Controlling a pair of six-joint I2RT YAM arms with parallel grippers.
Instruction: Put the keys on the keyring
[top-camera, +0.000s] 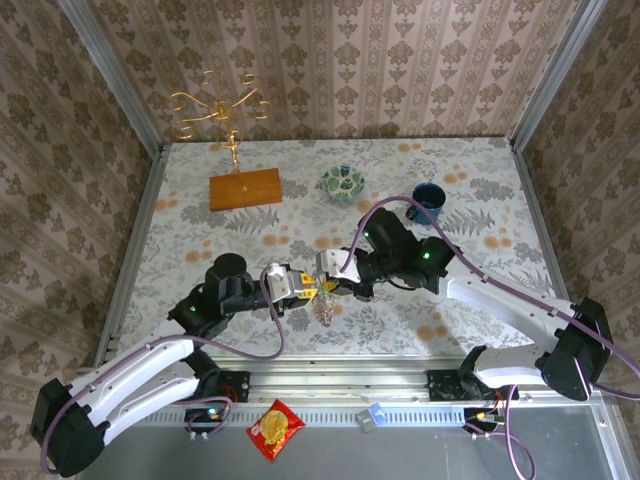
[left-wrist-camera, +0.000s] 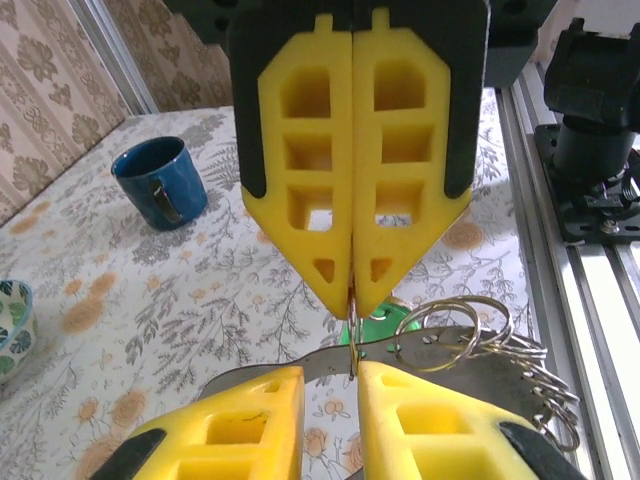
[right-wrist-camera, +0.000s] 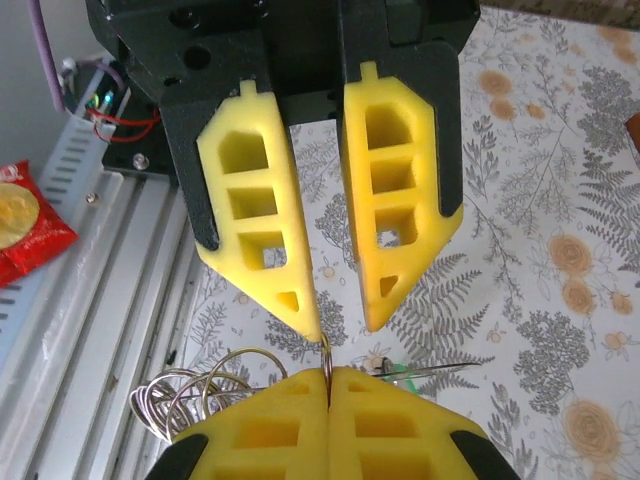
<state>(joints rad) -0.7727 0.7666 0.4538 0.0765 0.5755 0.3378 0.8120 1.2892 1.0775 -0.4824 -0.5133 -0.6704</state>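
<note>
**Right jaws pinch the ring**

The right jaws are shut tight on the thin keyring (right-wrist-camera: 327, 352) and nip it right at their tips. The left jaws face them and stand a little apart. The ring's wire sits in the gap between the left jaws. A green key (left-wrist-camera: 386, 322) is just beside the tips, near a bunch of silver rings (left-wrist-camera: 470, 318). The flowery worktop (left-wrist-camera: 150, 300) is below.

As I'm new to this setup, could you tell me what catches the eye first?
Two yellow-fingered grippers meet tip to tip mid-table: the right gripper shut on a thin metal ring, the left gripper slightly open. By them are looped silver rings and a green key.
</note>
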